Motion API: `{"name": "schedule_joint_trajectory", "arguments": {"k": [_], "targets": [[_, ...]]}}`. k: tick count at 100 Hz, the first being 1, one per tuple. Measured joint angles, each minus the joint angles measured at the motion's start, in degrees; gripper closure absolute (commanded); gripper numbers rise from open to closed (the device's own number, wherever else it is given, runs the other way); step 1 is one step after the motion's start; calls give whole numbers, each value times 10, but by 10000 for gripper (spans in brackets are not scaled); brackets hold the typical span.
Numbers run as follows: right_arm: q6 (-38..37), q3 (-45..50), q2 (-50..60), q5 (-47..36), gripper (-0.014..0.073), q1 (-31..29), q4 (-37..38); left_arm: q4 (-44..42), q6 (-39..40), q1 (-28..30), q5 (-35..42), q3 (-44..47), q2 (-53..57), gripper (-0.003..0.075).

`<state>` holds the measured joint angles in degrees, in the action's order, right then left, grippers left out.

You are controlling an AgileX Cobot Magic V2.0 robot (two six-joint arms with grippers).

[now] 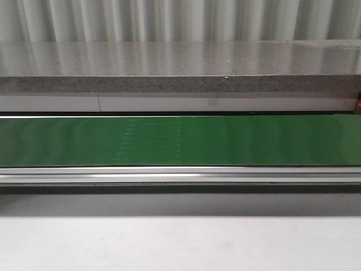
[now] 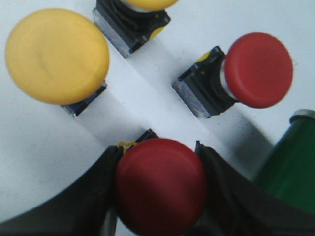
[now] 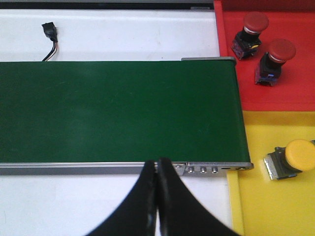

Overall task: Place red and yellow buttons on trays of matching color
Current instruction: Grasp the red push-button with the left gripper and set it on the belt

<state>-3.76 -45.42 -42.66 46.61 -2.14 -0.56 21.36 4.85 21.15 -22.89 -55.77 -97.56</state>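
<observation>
- Left tool (image 2: 160, 189): clenched on a red button (image 2: 161, 186); the two black fingers (image 2: 83, 206) press on either side of its glossy domed cap. The button's body is hidden under the cap, apart from a dark corner and a yellow trim at the far edge. The finger bases are cut off by the frame.
- Near the left tool, on the white worktop (image 2: 34, 147): a second red button (image 2: 246, 71) lies tilted on its side, round cap on a black, square housing with a clear block at the end. A yellow button (image 2: 56, 56) is blurred, its body mostly hidden by the cap. Another yellow-capped button (image 2: 133, 19) is cut off by the frame edge.
- A green rounded belt end (image 2: 290, 162) shows at the frame edge, partly cut off.
- Right tool (image 3: 157, 196): fingers pressed together, nothing between them, poised over the aluminium rail (image 3: 123, 168) of the matte green conveyor belt (image 3: 118, 110).
- Beyond the belt end: a red tray (image 3: 295, 88) carries two red buttons (image 3: 251, 34) (image 3: 275, 61), apart from each other; adjoining it, a yellow tray (image 3: 266, 206) carries one yellow button (image 3: 290, 158) lying on its side. Both trays are cut off.
- A small black connector (image 3: 49, 32) with wires lies on the white worktop beyond the belt.
- Front view: only the green belt (image 1: 180, 140), its metal rail and a speckled grey ledge (image 1: 180, 84); neither arm shows there.
</observation>
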Motion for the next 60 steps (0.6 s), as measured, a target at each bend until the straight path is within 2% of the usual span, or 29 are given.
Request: {"name": "schedule_joint_trajectory", "arguments": {"k": [34, 60], "targets": [[0, 0, 0, 0, 661, 0, 0, -1, -66, 0, -38, -7, 134, 740], [0, 0, 0, 0, 661, 0, 0, -4, -112, -6, -116, -8, 203, 740]]}}
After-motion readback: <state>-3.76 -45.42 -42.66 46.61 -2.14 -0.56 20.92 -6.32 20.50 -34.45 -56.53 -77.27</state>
